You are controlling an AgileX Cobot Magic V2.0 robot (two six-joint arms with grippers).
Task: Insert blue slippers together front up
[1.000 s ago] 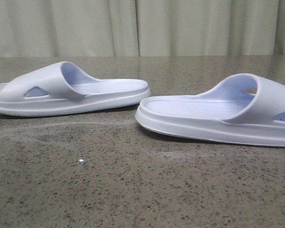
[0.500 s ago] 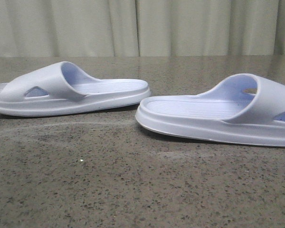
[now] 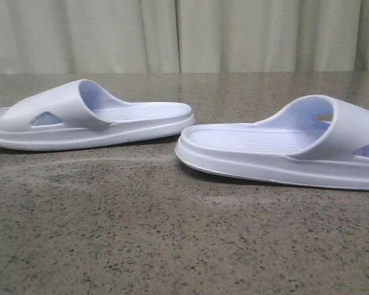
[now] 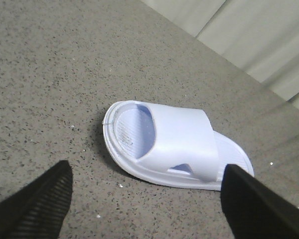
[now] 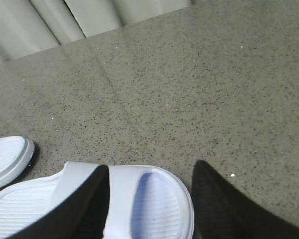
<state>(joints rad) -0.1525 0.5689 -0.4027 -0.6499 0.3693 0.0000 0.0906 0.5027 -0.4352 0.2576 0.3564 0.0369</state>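
Observation:
Two pale blue slippers lie sole down on the table, apart from each other. In the front view the left slipper (image 3: 92,120) has its strap at the left, and the right slipper (image 3: 283,147) has its strap at the right. No gripper shows in that view. My left gripper (image 4: 149,179) is open, hanging short of the left slipper (image 4: 174,144) with bare table between its fingers. My right gripper (image 5: 152,179) is open over the strap end of the right slipper (image 5: 139,204); one finger (image 5: 84,209) overlaps the strap, and contact cannot be told.
The speckled grey-brown stone table (image 3: 172,246) runs to a pale curtain (image 3: 184,34) at the back. The end of the other slipper (image 5: 7,159) shows in the right wrist view.
Both slippers stay where they were. A small bright glint on the table in front of them is gone.

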